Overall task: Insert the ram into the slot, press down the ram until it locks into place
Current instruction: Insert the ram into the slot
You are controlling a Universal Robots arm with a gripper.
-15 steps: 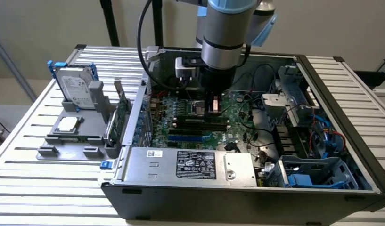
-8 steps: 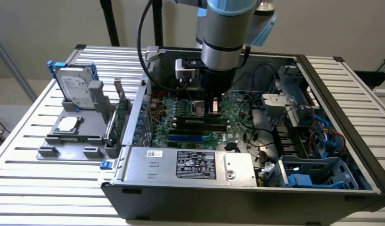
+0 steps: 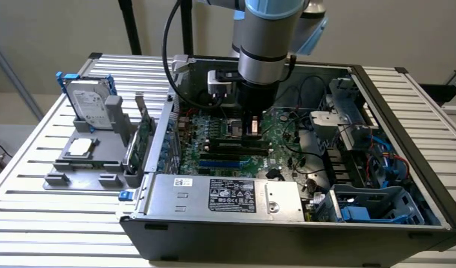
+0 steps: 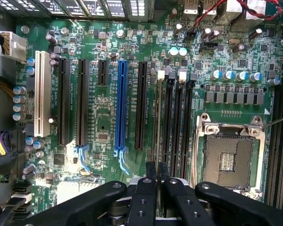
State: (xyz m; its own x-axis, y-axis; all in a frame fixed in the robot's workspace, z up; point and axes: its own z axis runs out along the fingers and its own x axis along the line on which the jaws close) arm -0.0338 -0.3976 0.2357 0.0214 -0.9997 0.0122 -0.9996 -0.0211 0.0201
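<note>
1 ram (image 4: 159, 108): stands edge-on in a black slot (image 4: 162, 136), between the blue socket (image 4: 121, 108) and the cpu socket (image 4: 228, 160).
gripper (image 4: 157, 170): directly above the ram, fingers clenched on its upper edge.
surroundings: green motherboard (image 4: 226, 47) inside an open computer case (image 3: 287, 234).

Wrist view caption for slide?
Pincer gripping the ram edge-on, aligned with a black slot beside the CPU socket.

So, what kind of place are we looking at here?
Probably a robotics lab bench for computer assembly: an open dark metal computer case sits on a slatted white metal table, and a grey robot arm reaches in, its end effector gripping a thin ram stick.
</note>
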